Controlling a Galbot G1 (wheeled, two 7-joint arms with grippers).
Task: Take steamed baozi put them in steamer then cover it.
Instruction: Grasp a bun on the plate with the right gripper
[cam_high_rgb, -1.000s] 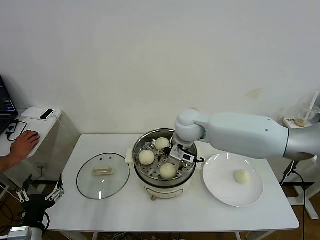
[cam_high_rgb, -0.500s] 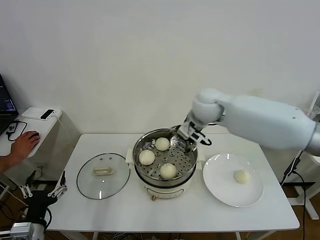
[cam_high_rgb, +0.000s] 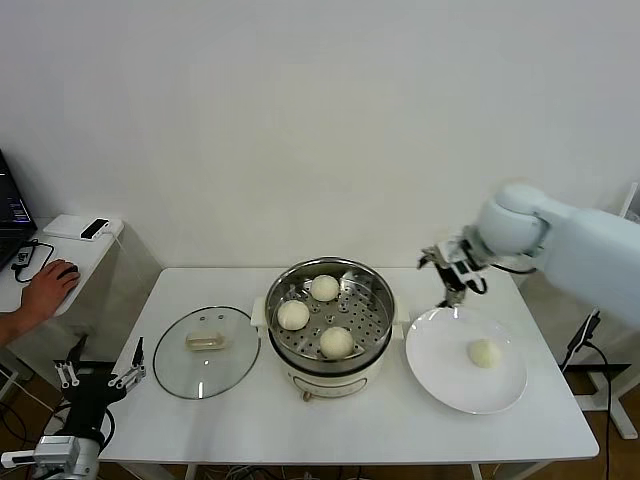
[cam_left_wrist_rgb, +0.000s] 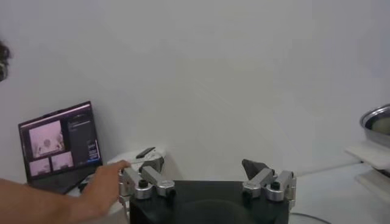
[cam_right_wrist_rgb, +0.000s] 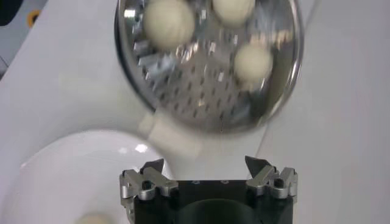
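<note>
White baozi (cam_high_rgb: 484, 352) lies below the right tool (cam_high_rgb: 452, 275), held wide, empty; should be straddled centrally, closed gently.

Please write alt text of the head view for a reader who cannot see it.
The right gripper hovers open and empty above the white plate, which holds one baozi. Three baozi sit in the open steamer; its glass cover lies beside it on the table.

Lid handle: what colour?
Cream, on the clear glass lid lying on the table left of the steamer. Head view shows it best.
</note>
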